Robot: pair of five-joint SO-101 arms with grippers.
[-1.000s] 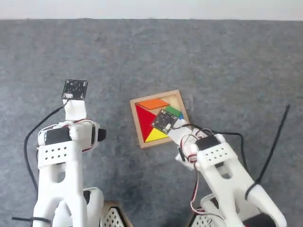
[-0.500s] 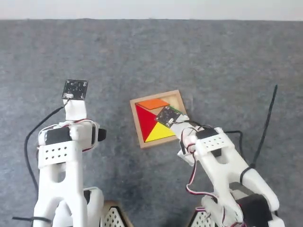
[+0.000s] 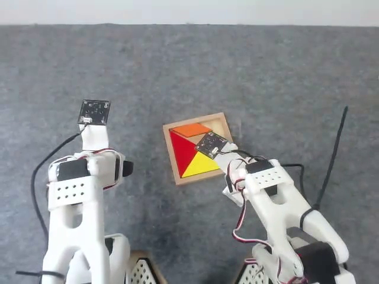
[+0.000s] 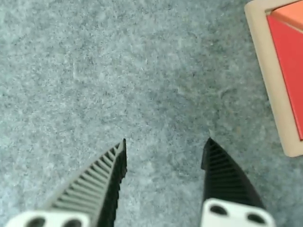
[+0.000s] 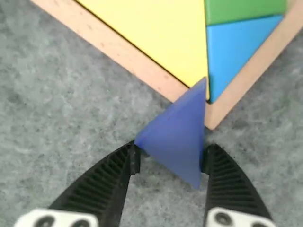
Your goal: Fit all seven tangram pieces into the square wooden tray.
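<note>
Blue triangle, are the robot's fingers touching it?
Touching. Right wrist view: fingers of the right gripper press both sides of the blue triangle.

**Right claw grips a dark blue triangle at the tray's corner**

The right claw pinches a dark blue triangle between its two black ribbed fingers, one pressed to each side of the piece. Taking twelve o'clock as straight out past the fingertips, the triangle's far tip points to about one o'clock and overlaps the corner of the wooden tray; whether it touches the rim cannot be told. Inside that corner a yellow triangle sits at twelve o'clock, with a light blue triangle at one o'clock touching its edge and a green piece just beyond the light blue one. Grey, carpet-like worktop lies beneath the claw.
</note>
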